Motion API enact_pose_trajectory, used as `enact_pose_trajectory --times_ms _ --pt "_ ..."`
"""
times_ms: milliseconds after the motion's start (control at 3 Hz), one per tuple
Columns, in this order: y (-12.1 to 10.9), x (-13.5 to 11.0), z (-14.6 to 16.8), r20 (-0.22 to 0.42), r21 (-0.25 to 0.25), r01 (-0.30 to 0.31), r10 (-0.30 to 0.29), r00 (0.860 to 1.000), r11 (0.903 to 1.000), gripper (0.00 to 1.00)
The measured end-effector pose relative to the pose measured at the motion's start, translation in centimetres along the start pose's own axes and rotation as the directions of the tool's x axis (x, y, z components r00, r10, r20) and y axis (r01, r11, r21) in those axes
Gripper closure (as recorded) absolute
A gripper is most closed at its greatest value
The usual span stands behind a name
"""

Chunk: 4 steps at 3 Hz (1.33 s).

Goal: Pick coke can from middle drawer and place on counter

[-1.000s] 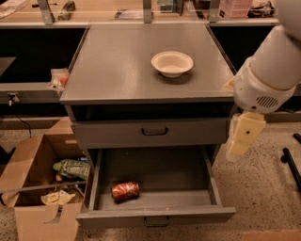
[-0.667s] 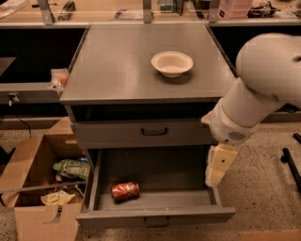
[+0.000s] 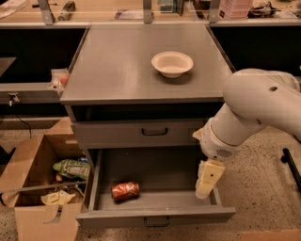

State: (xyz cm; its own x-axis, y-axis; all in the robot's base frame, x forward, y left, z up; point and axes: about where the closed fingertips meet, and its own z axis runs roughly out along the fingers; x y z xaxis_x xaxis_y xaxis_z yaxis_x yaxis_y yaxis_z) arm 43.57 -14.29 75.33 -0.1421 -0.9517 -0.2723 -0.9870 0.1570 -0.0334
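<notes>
The coke can (image 3: pixel 125 190) is red and lies on its side at the front left of the open middle drawer (image 3: pixel 160 175), a grey box with a dark floor. My gripper (image 3: pixel 207 180) hangs from the white arm (image 3: pixel 249 113) over the drawer's right side, well to the right of the can and apart from it. The counter (image 3: pixel 117 66) is the flat grey cabinet top above, with a white bowl (image 3: pixel 172 63) on its right half.
A closed upper drawer front (image 3: pixel 141 133) with a dark handle sits above the open drawer. A cardboard box (image 3: pixel 40 188) with wrappers stands on the floor at the left. A tan bench with metal posts (image 3: pixel 146 12) runs behind the cabinet.
The arm has swung left and down from beside the cabinet's right edge. The gripper now hangs over the right side of the open drawer. The can and bowl have not moved.
</notes>
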Motion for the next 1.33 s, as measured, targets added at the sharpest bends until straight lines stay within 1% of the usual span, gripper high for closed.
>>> enact_pose_trajectory --times_ms 333,667,1000,1333 --pt "-0.1 -0.1 1.2 0.005 -0.006 0.02 -0.02 1.0 0.9998 0.0" --pt "-0.4 -0.6 6.2 0.032 -0.035 0.081 -0.08 0.996 0.9961 0.0" --pt "-0.8 -1.4 12.5 0.058 -0.06 0.141 -0.138 0.989 0.9882 0.0" --pt "-1.4 -2.9 17.2 0.09 -0.059 0.179 -0.174 0.981 0.982 0.0"
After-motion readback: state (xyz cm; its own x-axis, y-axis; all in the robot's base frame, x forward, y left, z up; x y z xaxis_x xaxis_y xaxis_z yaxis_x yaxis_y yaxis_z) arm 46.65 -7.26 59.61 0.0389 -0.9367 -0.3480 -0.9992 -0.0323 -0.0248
